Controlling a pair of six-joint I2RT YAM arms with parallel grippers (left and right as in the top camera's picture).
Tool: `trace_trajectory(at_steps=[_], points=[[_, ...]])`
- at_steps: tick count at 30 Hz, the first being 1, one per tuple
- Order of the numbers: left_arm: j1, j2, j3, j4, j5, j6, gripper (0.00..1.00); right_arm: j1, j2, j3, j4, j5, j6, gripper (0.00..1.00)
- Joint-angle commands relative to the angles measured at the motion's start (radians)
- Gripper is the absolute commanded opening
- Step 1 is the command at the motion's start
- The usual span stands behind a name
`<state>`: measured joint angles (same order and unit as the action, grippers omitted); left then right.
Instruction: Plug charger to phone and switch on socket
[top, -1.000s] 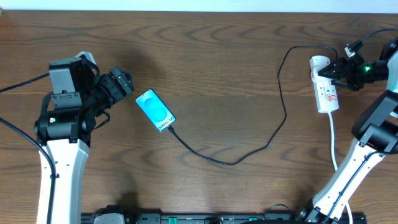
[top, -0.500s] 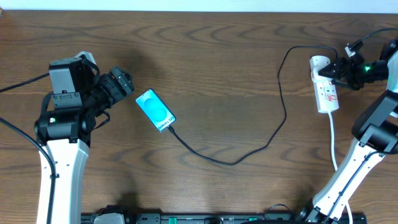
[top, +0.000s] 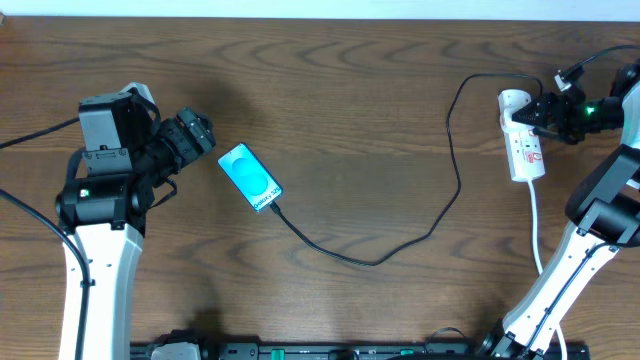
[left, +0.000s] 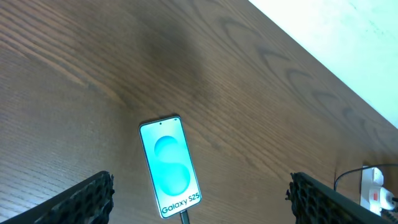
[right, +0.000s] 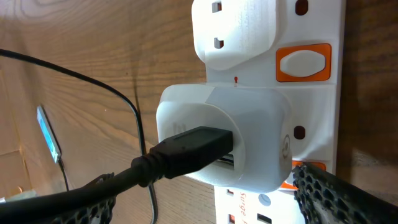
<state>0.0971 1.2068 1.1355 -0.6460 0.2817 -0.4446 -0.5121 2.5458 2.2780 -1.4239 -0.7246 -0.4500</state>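
Overhead, shows phone (top: 250, 177) left of centre on desk (top: 350, 90), charger (top: 400, 245) plugged into its near end, looping right to socket (top: 525, 150) at far right. Left wrist, shows left gripper (top: 205, 135) spread wide, empty, phone ahead and apart. Right wrist, shows right gripper (top: 540, 115) wide, empty, flanking white adapter (right: 242, 137) seated in socket.

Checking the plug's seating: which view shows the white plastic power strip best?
Right wrist: the white power strip fills the frame, its white adapter and orange switch sharp. Overhead shows it small; left wrist catches only one end.
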Motion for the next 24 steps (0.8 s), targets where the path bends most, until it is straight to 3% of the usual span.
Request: trace_trajectory(at_steps=[1, 24], points=[[0.003, 0.002, 0.0, 0.003, -0.014, 0.002, 0.9, 0.01, 0.024, 0.016, -0.003, -0.008, 0.0, 0.91], [0.003, 0.017, 0.0, 0.003, -0.014, 0.002, 0.91, 0.071, 0.024, 0.016, 0.018, -0.014, 0.032, 0.91]])
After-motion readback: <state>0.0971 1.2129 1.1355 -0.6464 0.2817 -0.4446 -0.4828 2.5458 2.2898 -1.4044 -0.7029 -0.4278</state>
